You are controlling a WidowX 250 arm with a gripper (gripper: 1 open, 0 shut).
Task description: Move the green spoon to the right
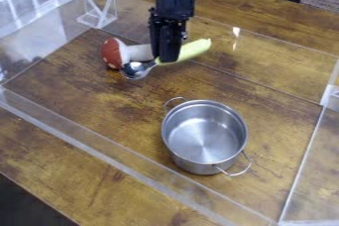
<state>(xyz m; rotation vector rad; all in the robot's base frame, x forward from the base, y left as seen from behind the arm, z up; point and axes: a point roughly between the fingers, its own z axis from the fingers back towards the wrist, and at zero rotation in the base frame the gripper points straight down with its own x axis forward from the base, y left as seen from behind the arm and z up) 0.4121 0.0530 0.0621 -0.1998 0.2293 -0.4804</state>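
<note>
The green spoon [192, 50] has a yellow-green handle and a shiny silver bowl [137, 69]. It lies slanted just over the wooden table, with the handle up to the right and the bowl down to the left. My gripper [165, 57] points steeply down from a black arm and is shut on the green spoon near its middle. The fingertips hide the lower part of the handle. The spoon's bowl sits close beside the red-and-white toy.
A red-and-white rounded toy [117, 52] lies just left of the gripper. A steel pot [205, 138] with side handles stands nearer the camera, to the right. A clear acrylic wall [79, 131] rings the wooden table, with a clear stand [95, 14] at the back left.
</note>
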